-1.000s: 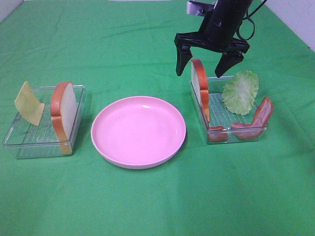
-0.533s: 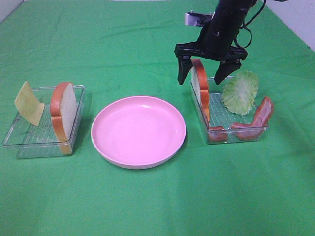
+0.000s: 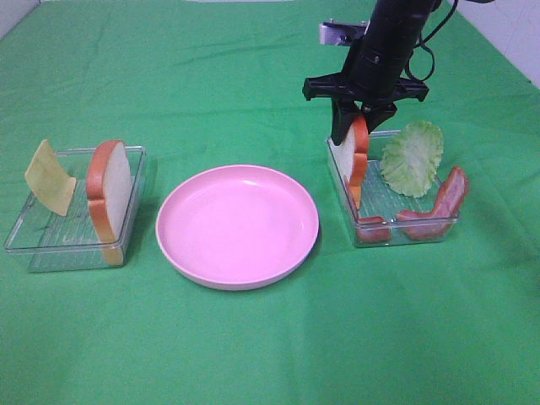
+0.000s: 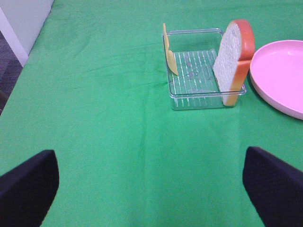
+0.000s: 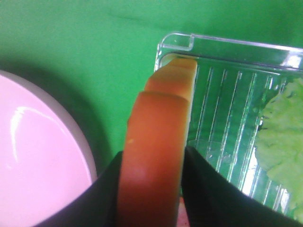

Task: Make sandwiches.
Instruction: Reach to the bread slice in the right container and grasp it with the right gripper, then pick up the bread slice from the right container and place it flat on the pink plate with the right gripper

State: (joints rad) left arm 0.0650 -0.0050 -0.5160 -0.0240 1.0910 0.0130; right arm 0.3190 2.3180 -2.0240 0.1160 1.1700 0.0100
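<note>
My right gripper (image 3: pixel 358 125) is shut on the top of a bread slice (image 3: pixel 355 162) that stands upright in the right clear tray (image 3: pixel 407 236). In the right wrist view the fingers (image 5: pixel 106 198) press both sides of its orange-brown crust (image 5: pixel 156 137). A lettuce leaf (image 3: pixel 412 158) and bacon strips (image 3: pixel 439 207) sit in the same tray. The second bread slice (image 3: pixel 110 196) and the yellow cheese (image 3: pixel 48 177) stand in the left tray (image 3: pixel 67 255). My left gripper (image 4: pixel 151 189) is open and empty, well short of that tray (image 4: pixel 194 100).
The round pink plate (image 3: pixel 238 224) lies between the two trays on the green cloth. It also shows in the left wrist view (image 4: pixel 279 71) and the right wrist view (image 5: pixel 38 156), next to the held bread.
My right gripper came down over the bread slice in the right tray and shut on its top. The slice now stands more upright. The left arm has not moved.
</note>
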